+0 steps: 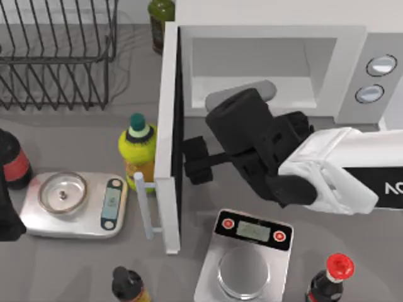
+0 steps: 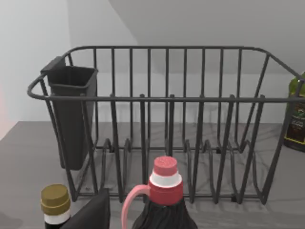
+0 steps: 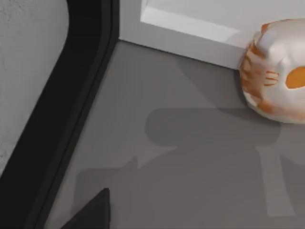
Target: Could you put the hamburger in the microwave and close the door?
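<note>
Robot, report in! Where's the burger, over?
Right gripper by the open door. Hamburger on the table against the microwave front. Left arm parked at left.

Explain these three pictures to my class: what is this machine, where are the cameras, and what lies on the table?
This is a simulated AgileX robot with two arms at a grey table. One picture looks down from above; the other two come from cameras on the wrists. From above, the right hand reaches beside the open door of the white microwave. Its wrist camera sees the hamburger lying on the table, not held. The left arm is parked at the table's left edge; its camera faces a wire dish rack. Two kitchen scales and several bottles stand around.
</note>
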### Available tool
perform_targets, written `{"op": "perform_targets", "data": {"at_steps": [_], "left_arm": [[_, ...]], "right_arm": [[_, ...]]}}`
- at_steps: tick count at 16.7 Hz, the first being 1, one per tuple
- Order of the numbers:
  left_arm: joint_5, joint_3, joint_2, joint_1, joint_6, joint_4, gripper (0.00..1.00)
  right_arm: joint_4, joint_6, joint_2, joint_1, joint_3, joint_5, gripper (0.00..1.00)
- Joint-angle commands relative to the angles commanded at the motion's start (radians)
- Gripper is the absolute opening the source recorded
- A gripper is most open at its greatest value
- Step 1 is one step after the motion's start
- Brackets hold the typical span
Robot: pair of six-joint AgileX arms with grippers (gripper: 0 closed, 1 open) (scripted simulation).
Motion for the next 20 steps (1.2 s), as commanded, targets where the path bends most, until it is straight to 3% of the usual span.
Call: {"op": "perform_targets", "data": {"at_steps": [8,15,20], "left_arm": [[0.000,0.000,0.000,0.000,0.000,0.000,1.00],[0.000,0.000,0.000,0.000,0.000,0.000,1.00],[0.000,0.000,0.000,0.000,0.000,0.000,1.00]], "right_arm": [[-0.188,-0.002,-0.094,0.003,0.093,-0.002,1.00],[-0.194,-0.004,-0.103,-0.003,0.089,-0.004,1.00],[-0.171,-0.041,-0.278,-0.091,-0.031,-0.055,1.00]]}}
